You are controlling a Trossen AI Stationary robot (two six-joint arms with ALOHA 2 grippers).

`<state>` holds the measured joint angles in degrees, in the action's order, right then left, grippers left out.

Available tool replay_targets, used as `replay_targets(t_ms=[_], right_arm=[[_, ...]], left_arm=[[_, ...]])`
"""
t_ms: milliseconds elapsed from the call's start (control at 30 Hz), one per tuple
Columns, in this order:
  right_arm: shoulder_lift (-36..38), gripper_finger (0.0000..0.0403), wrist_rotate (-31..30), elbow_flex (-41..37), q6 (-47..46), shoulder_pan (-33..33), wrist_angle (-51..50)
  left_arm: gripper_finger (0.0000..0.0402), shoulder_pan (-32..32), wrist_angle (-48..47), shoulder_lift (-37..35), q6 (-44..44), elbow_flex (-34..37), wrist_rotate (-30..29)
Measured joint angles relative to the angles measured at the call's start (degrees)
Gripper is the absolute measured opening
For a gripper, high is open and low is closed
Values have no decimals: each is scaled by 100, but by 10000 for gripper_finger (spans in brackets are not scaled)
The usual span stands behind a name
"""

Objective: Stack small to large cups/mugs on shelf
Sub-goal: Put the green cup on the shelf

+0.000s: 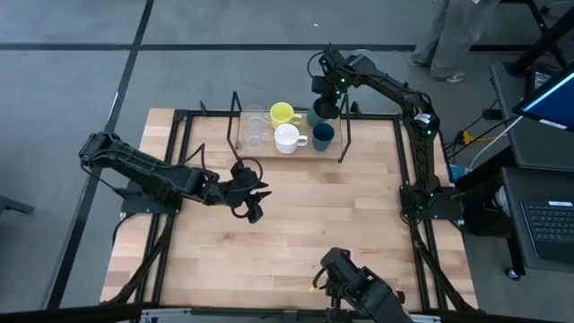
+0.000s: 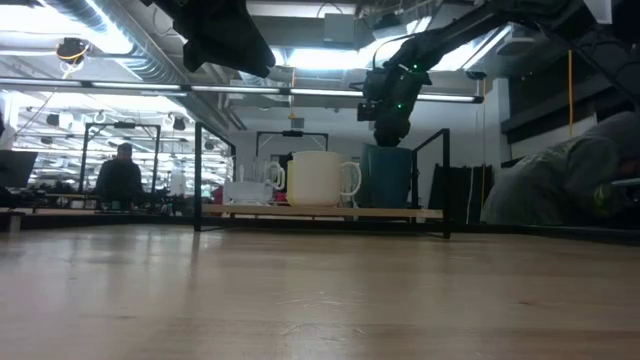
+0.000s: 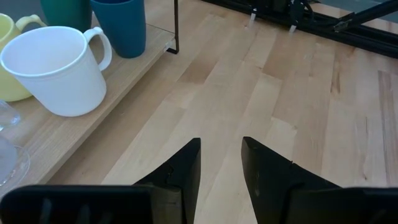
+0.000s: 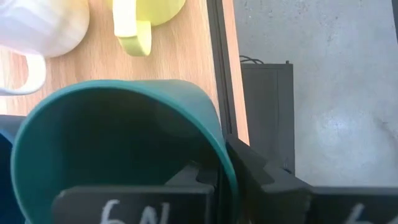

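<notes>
The shelf [image 1: 305, 152] stands at the table's far middle. On its board rest two clear glass cups [image 1: 254, 130], a yellow mug [image 1: 282, 114], a white mug [image 1: 287, 138] and a dark blue cup [image 1: 323, 135], each on its base. The dark green cup [image 4: 118, 143] is at the shelf's far right end behind the blue one, with my right gripper [image 1: 327, 108] shut on it. My left gripper [image 3: 221, 144] hovers open above the bare table, near side of the shelf, with nothing between its fingers. My right gripper has the green cup's rim [image 4: 225, 163] pinched, one finger inside the cup and one outside. The fingers slant down from above, coming from the table's far right. The cup's mouth faces up; the cup itself hides its base.
Black wire frames [image 1: 343, 135] stand upright at each end of the shelf. Bare wooden tabletop [image 1: 314, 215] lies between the shelf and the near edge. A dark device [image 1: 359, 283] sits at the near edge. A person [image 1: 448, 45] stands beyond the far edge.
</notes>
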<state>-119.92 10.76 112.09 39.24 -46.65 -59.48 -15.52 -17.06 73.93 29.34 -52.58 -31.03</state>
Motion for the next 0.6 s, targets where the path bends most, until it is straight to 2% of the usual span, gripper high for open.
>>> replay_targets(t_ms=[267, 600], right_arm=[[1, 33, 0, 0, 2, 0, -5], [2, 115, 0, 2, 2, 2, -24]], left_arm=[[110, 1, 0, 0, 0, 0, 0], [110, -1, -1, 0, 0, 0, 2]])
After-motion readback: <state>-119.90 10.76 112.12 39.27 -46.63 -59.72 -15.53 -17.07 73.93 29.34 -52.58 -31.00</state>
